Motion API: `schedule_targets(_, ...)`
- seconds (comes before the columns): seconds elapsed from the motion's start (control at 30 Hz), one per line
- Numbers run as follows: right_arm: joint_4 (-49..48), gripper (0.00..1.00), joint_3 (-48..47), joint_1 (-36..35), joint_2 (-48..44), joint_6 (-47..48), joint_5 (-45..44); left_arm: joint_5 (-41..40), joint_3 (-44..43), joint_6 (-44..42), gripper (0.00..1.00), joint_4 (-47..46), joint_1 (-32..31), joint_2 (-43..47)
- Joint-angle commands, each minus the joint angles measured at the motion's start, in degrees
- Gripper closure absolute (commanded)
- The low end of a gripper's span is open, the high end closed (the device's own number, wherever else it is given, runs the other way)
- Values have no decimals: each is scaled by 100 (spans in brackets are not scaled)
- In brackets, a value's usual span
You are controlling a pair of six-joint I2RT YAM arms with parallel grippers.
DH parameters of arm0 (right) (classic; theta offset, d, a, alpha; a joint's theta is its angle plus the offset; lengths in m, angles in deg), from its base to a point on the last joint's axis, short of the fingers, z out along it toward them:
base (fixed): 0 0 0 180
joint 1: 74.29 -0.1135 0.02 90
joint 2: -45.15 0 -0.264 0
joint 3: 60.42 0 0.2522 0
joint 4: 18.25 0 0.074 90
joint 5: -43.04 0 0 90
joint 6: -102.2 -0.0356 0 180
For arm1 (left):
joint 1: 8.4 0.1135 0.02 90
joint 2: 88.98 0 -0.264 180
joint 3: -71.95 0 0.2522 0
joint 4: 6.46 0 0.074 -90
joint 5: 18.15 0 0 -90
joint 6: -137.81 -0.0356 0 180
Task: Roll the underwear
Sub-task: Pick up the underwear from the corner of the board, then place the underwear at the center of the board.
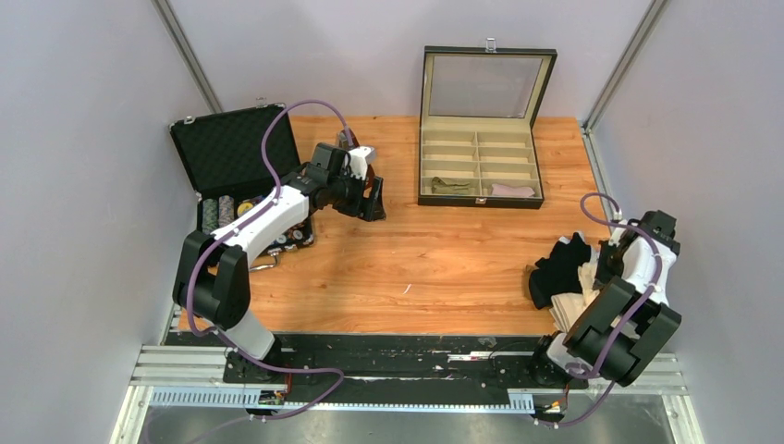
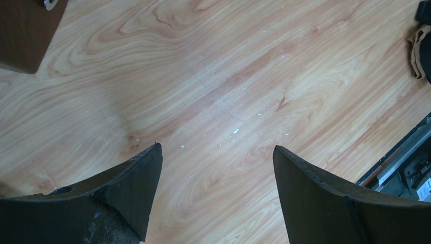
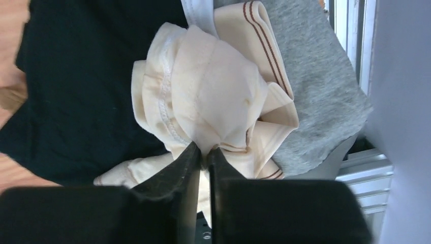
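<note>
We see right fingers (image 3: 190, 165) pinching soft, light cream underwear (image 3: 213, 96) mid-bunch; we'd take a waistband edge instead; left fingers (image 2: 134, 175) open, empty.

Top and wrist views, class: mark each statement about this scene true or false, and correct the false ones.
1. The right gripper pinches the cream-beige underwear. True.
2. The left gripper grips a garment. False: it is open above the bare table, holding nothing.
3. The divided box has its lid shut. False: the lid stands open.
4. A grey cloth lies beside the cream-beige underwear. True.
</note>
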Motion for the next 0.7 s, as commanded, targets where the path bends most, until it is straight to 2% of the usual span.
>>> schedule_targets(0.0,142,96,-679,-6,-331,-60,439,61,-89,-20,13,-103,21,119)
schedule_targets(0.03,336,100,-887,-56,-514,-56,576,57,-72,-33,13,-122,19,128)
schedule_targets(0.13,943,100,-1584,-606,-1025,-147,786,62,-25,-39,13,-189,18,144)
schedule_targets(0.27,1528,100,-2504,-2145,-1467,-676,1469,66,12,-71,13,-320,20,181)
schedule_targets(0.33,1554,100,-2809,-2977,-1533,-961,2125,8,21,-99,13,-357,22,195)
schedule_targets(0.47,1593,100,-3608,-4071,-1236,-1393,3706,-296,35,-335,10,-351,25,336)
schedule_targets(0.57,1562,100,-4318,-4365,-861,-1740,4462,-581,52,-640,9,-313,53,532)
schedule_targets(0.67,1343,100,-4045,-4285,-638,-2091,4470,-746,164,-795,9,-332,83,685)
